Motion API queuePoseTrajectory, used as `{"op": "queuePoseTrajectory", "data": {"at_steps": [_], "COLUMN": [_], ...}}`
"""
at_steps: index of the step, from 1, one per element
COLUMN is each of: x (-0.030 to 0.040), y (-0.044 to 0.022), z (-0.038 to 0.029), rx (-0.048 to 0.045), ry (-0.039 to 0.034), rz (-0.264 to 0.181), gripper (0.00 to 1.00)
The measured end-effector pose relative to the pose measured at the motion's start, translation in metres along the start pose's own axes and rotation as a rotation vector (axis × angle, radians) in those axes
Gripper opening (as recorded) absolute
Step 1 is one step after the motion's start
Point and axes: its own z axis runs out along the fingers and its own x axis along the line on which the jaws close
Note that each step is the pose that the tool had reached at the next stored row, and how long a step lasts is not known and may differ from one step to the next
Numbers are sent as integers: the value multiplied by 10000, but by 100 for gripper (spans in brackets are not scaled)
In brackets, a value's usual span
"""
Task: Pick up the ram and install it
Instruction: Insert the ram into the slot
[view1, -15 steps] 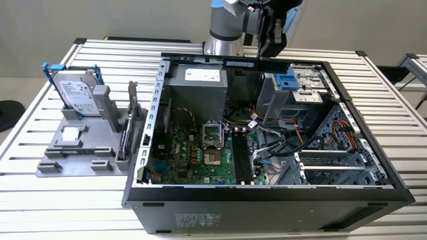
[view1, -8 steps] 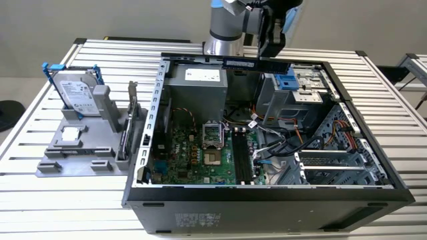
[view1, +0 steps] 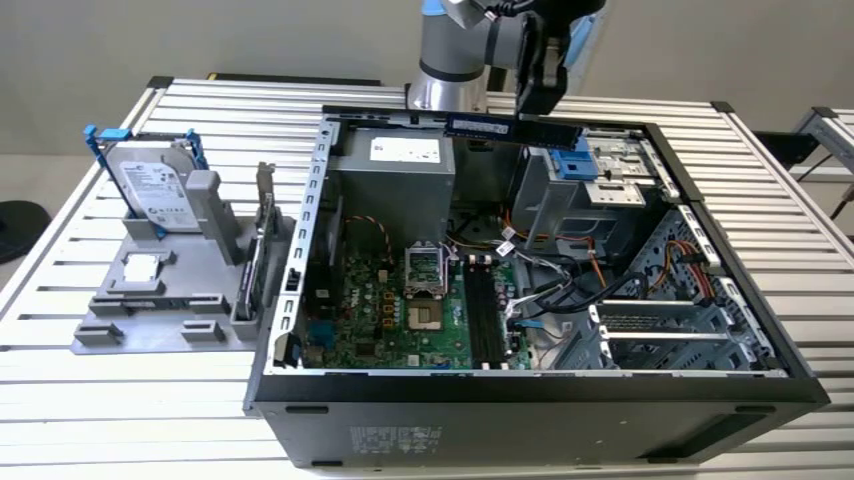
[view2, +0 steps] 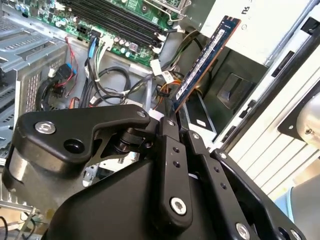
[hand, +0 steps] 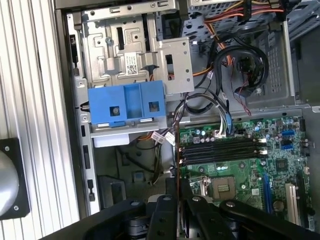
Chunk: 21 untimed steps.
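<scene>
Transport step. My hand (view1: 537, 110) is clamped on the long, thin, dark blue-green ram stick (view1: 514, 128), level at upper centre of the exterior view, above the open black computer case (view1: 534, 420). Seating calls for alignment with the long black memory slots (view1: 483, 315) at frame centre.

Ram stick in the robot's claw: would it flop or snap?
Probably stiff: the ram juts straight out of the gripper without sagging. It looks thin, so it is likely light, and hard bending might crack it.
</scene>
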Motion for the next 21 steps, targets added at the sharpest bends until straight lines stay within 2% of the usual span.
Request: {"op": "queuePoseTrajectory", "data": {"at_steps": [21], "x": [0], "y": [0], "z": [0], "rx": [-15], "ry": [-47], "rz": [1142], "gripper": [0]}}
